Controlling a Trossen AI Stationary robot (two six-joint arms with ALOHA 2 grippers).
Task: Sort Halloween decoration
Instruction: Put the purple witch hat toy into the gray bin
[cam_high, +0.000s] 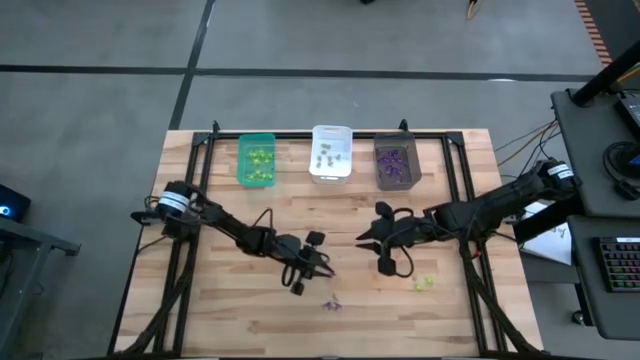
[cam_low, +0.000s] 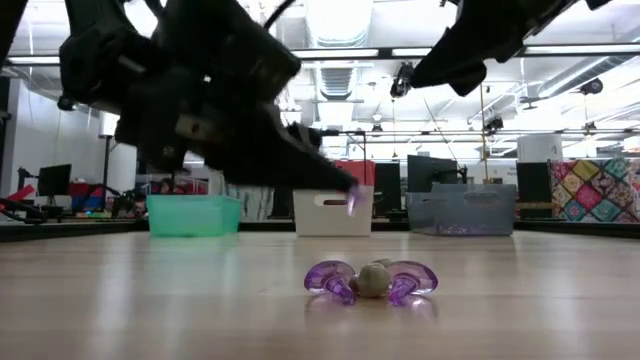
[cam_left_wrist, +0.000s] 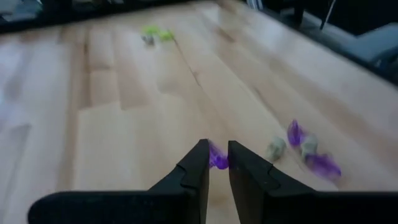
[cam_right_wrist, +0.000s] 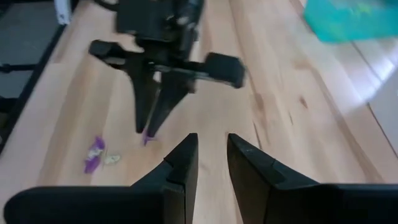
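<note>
Nearest on the wooden surface (cam_high: 240, 300) lies a small group of purple and greyish trinkets (cam_low: 371, 280), not held by anything. A little farther, the left gripper (cam_left_wrist: 218, 160) has its fingers almost closed, and they pinch one purple trinket (cam_left_wrist: 217, 160) at the tips. The right gripper (cam_right_wrist: 211, 155) hangs near the middle of the surface, with the fingers a little apart and nothing between them. Beside it lies a yellow-green trinket (cam_high: 424, 284). At the far edge stand the green bin (cam_high: 257, 160), the white bin (cam_high: 331, 152) and the dark grey bin (cam_high: 396, 162), each holding trinkets.
</note>
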